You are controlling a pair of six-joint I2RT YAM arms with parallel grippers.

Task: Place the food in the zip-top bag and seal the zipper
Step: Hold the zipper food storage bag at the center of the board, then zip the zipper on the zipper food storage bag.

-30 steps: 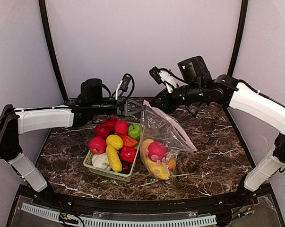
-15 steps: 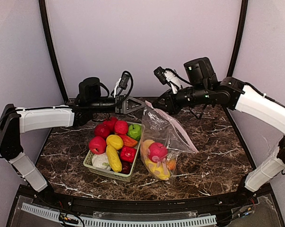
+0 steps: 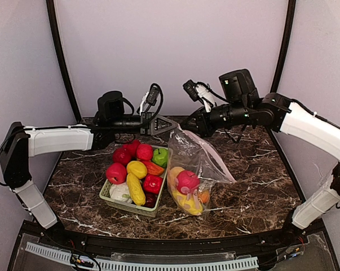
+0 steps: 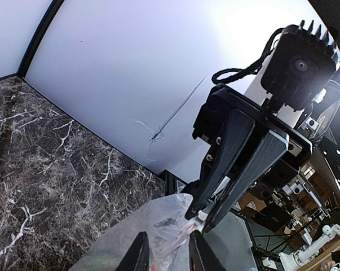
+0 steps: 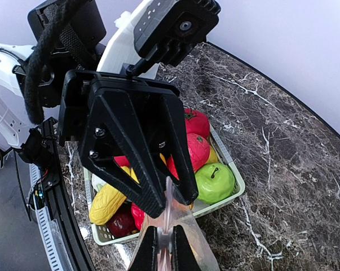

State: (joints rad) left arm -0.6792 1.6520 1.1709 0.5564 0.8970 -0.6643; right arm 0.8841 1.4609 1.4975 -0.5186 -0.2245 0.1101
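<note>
The zip-top bag (image 3: 199,161) stands right of the basket with red, yellow and orange food (image 3: 187,180) in its bottom. My right gripper (image 3: 182,125) is shut on the bag's top corner and holds it up; in the right wrist view (image 5: 164,254) the plastic edge (image 5: 188,228) is pinched between its fingers. My left gripper (image 3: 168,125) is open, its jaws either side of that same edge (image 4: 167,257). The pink zipper (image 4: 189,228) shows at the right gripper's tips (image 4: 197,219). More food, such as a red apple (image 3: 116,173) and a green apple (image 3: 160,156), lies in the basket.
The pale green slatted basket (image 3: 127,206) sits at centre left on the dark marble table (image 3: 254,186); its rim also shows in the right wrist view (image 5: 237,195). Both grippers are close together, tip to tip, above the basket's far right corner.
My left gripper has moved right, up to the bag's raised corner. My right gripper has lifted that corner slightly. The food has not moved.
</note>
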